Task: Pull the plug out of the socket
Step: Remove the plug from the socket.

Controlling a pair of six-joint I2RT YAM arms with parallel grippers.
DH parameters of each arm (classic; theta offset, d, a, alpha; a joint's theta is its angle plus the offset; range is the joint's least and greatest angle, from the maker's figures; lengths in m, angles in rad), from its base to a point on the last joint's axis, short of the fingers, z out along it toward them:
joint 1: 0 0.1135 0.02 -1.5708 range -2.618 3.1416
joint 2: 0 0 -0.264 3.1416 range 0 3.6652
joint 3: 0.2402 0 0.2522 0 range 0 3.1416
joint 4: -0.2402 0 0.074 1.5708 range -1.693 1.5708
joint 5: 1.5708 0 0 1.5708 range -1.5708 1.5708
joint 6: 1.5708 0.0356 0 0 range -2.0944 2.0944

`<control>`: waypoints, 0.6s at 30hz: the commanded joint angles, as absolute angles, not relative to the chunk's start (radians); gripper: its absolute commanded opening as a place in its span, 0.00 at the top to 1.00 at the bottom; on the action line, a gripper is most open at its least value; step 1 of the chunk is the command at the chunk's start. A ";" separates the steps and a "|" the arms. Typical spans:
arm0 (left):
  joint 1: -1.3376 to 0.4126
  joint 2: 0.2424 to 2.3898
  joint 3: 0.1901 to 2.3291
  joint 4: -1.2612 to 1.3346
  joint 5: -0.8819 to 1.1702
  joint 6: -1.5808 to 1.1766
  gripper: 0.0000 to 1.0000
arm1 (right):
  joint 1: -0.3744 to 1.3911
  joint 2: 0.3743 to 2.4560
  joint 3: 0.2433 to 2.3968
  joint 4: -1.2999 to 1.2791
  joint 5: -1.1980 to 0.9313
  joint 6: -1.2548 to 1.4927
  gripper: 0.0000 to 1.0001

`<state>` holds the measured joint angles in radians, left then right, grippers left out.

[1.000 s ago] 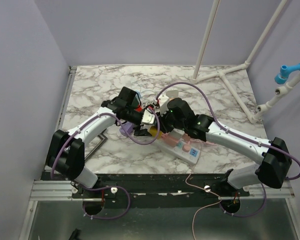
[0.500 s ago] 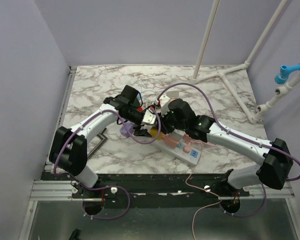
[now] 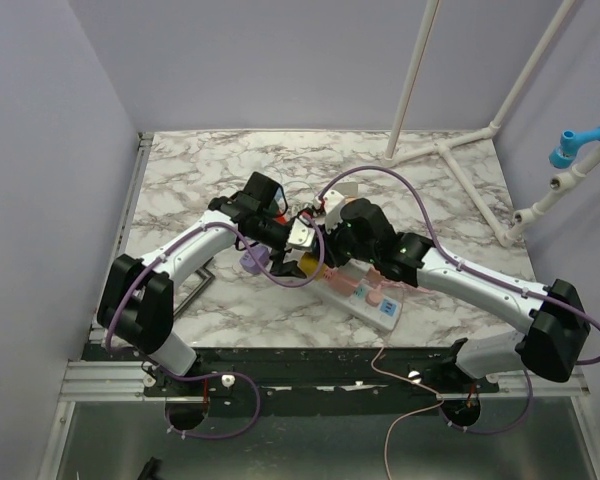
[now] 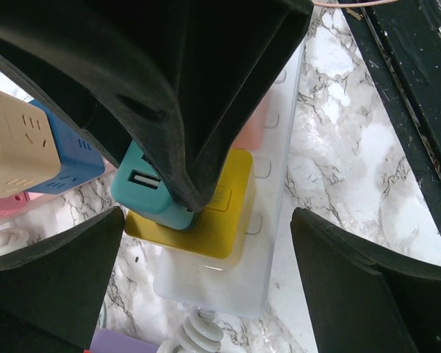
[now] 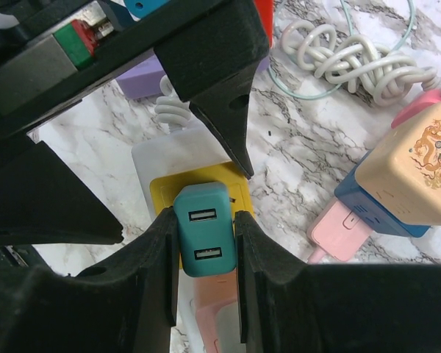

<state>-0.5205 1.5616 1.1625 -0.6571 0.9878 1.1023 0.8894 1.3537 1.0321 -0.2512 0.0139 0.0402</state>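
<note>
The marble table (image 3: 180, 180) is carrying the white power strip (image 3: 378, 303), and both arms are reaching in over the strip's far end.

The left gripper (image 4: 206, 243) is hovering at that end with its jaws spread wide, one finger on either side of the strip and neither touching it. It seems to be standing ready to pin the strip down so that it does not lift with the pull.

The right gripper (image 5: 204, 220) is coming at the same end of the strip from the opposite side. Its two pads are clamping the flat sides of the teal plug (image 5: 203, 239), which gives it a square hold for a straight pull.

The plug is sitting in the yellow socket block (image 4: 224, 220), which is mounted on the strip near its cable end. The plug looks fully seated, so the pull itself is not yet done.

Beside the strip, a beige cube (image 5: 411, 165) is resting on a blue cube (image 5: 367, 198) with a pink piece (image 5: 338, 228) against them. All three are lying clear of the strip.

A knotted white cable (image 5: 353, 51) is lying beyond the strip. A purple block (image 5: 143, 84) is sitting just past the strip's cable end.

Counting: two grippers, one strip, one yellow block and one teal plug with two USB ports. There are also two cubes, several pink pieces, one cable bundle and one purple block.
</note>
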 commanded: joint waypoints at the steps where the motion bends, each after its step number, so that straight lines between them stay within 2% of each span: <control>1: -0.535 1.608 1.211 -0.607 1.001 0.992 0.02 | 0.945 1.309 1.049 -0.078 -0.095 -0.020 0.99; 6: -0.501 1.620 1.249 -0.549 1.008 0.895 0.01 | 0.945 1.314 1.058 -0.105 -0.077 -0.034 0.99; 8: -0.478 1.601 1.262 -0.620 1.025 0.935 0.02 | 0.945 1.315 1.057 -0.113 -0.067 -0.043 0.99; 12: -0.463 1.505 1.179 -0.674 1.040 1.013 0.02 | 0.946 1.301 1.043 -0.107 -0.056 -0.053 0.99; 18: -0.438 1.456 1.142 -0.640 1.072 0.896 0.02 | 0.945 1.292 1.036 -0.096 -0.051 -0.050 0.99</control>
